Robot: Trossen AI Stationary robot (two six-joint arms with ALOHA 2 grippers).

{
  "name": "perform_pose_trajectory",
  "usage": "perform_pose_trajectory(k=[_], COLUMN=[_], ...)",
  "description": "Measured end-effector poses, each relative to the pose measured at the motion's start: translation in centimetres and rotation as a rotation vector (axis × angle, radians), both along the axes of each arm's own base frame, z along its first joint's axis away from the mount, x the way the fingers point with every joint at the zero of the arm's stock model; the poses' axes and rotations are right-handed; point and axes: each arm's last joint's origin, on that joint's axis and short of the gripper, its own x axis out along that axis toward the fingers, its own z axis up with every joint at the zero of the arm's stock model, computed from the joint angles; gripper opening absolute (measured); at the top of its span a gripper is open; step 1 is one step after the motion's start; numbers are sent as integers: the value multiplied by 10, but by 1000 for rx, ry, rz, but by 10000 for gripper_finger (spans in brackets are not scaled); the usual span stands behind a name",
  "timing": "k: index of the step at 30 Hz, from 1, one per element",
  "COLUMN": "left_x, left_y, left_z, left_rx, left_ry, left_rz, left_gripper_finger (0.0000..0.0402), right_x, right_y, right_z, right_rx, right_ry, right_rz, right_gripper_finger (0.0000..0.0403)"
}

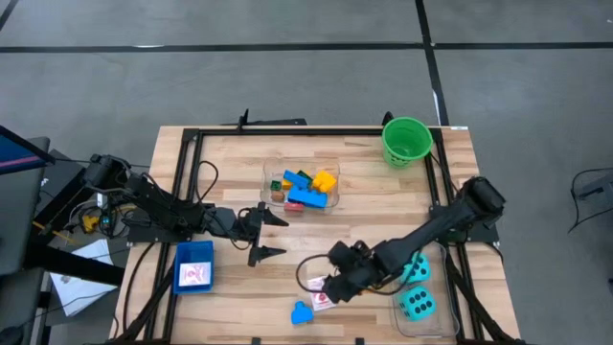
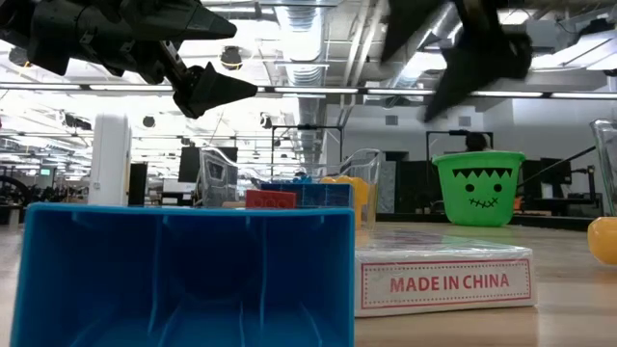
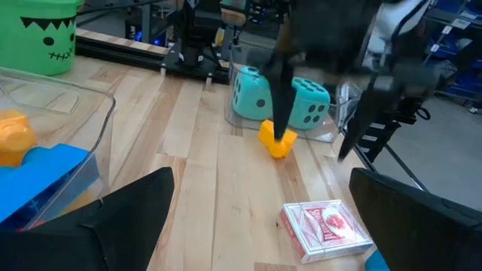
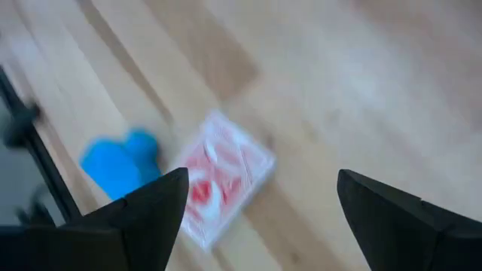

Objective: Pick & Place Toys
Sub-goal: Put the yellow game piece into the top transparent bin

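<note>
Your left arm reaches in from the left edge of the high view, stretched low across the table, and its left gripper sits left of centre with the two dark fingers spread wide, nothing between them. Just below that arm, toward the lower left, you have a shallow blue plastic tray with a white-and-red picture card lying in it. Move to the upper middle of the frame: the clear plastic tub holds a heap of blue, yellow, red and green plastic bricks, a blue one and a yellow one uppermost. Near the bottom centre, a small blue plastic piece lies loose on the wood, and just beside it rests a boxed pack of white-and-red cards. Your right arm runs diagonally from the right side down toward the bottom centre, and the right gripper hangs over that pack, jaws wide and empty in its wrist view. In the left wrist view a small orange plastic brick rests on the table by the dice. At upper right stands the green plastic bucket. At lower right, a second clear plastic tub holds two teal black-dotted dice.
</note>
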Motion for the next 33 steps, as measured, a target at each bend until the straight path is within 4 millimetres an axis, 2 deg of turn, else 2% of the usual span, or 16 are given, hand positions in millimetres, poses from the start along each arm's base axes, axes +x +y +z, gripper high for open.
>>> perform_pose_trajectory(k=[3, 10, 12, 14, 16, 19, 21, 23, 25, 26, 33], left_x=[0, 0, 0, 0, 0, 0, 0, 0, 0, 0, 0], left_y=[0, 0, 0, 0, 0, 0, -1, 0, -1, -1, -1], left_z=[0, 1, 2, 1, 2, 1, 2, 1, 2, 2, 2], left_rx=[-1, -6, -7, -5, -8, -7, -9, -7, -10, -8, -23], left_ry=[-2, -10, -15, -8, -17, -13, -19, -11, -20, -14, -17], left_rz=[0, 0, 0, 0, 0, -1, -1, -1, -1, -1, 1], left_gripper_finger=[398, 398, 398, 398, 398, 398, 398, 398, 398, 398, 398], right_x=[5, 11, 4, 8, 3, 13, 7, 14, 8, 10, 7], right_y=[0, 1, -3, 0, -2, 1, 1, 6, 5, 7, 6], right_z=[-11, -6, -5, -6, -10, -18, -24, -29, -35, -37, -37], right_rx=[88, 192, 161, 177, 148, 178, 154, 173, 133, 131, 87], right_ry=[134, 322, 434, 464, 531, 509, 595, 578, 679, 676, 703], right_rz=[35, 41, 21, 26, 33, 73, 100, 148, 168, 189, 263], right_gripper_finger=[331, 331, 331, 331, 331, 330, 326, 321, 315, 313, 311])
